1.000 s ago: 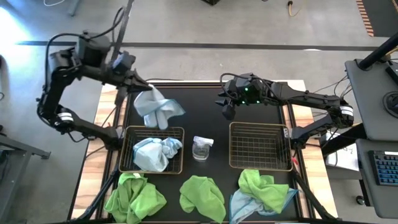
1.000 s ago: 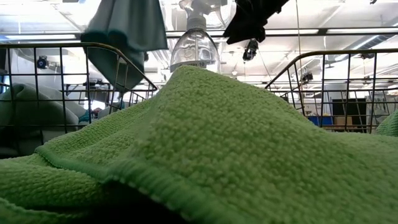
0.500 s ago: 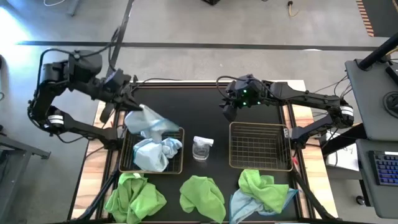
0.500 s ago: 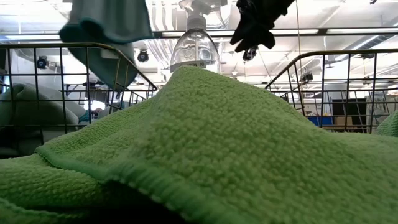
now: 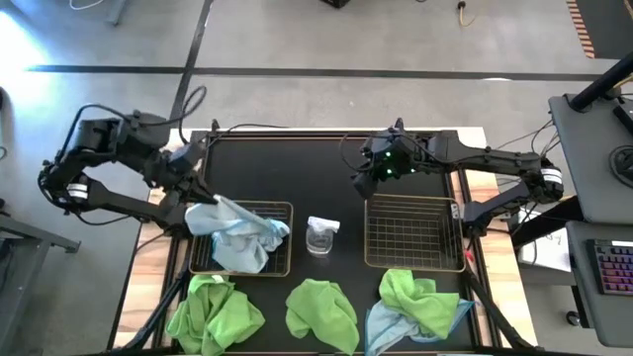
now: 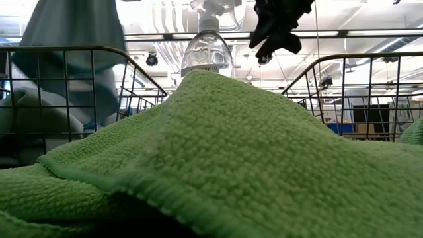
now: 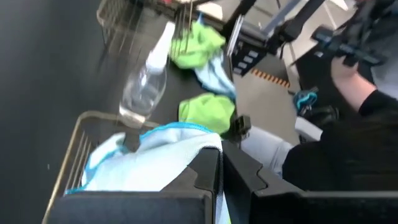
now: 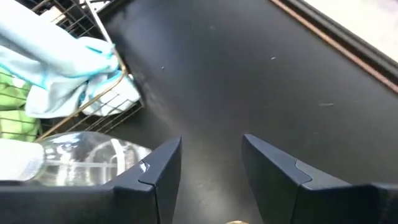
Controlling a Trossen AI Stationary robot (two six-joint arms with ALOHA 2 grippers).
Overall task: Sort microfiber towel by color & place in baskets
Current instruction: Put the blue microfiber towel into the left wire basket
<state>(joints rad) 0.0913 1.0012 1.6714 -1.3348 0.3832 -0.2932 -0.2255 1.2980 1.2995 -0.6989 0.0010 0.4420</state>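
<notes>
1. Evidently, a blue towel (image 5: 240, 225) was pinched in the closed left gripper (image 5: 195, 193), at left of frame, for dropping into the left basket (image 5: 285, 210).
2. The right gripper (image 5: 364, 181) was moving, open, empty, above the table beside the empty right basket (image 5: 413, 233).

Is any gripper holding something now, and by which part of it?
The left gripper holds a pale blue towel by its upper edge, over the left basket. The right gripper is open and holds nothing.

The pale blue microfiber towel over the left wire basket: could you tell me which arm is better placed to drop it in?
Left. The left gripper holds the pale blue microfiber towel above the bronze wire-mesh basket; the right gripper hovers open elsewhere.
</notes>
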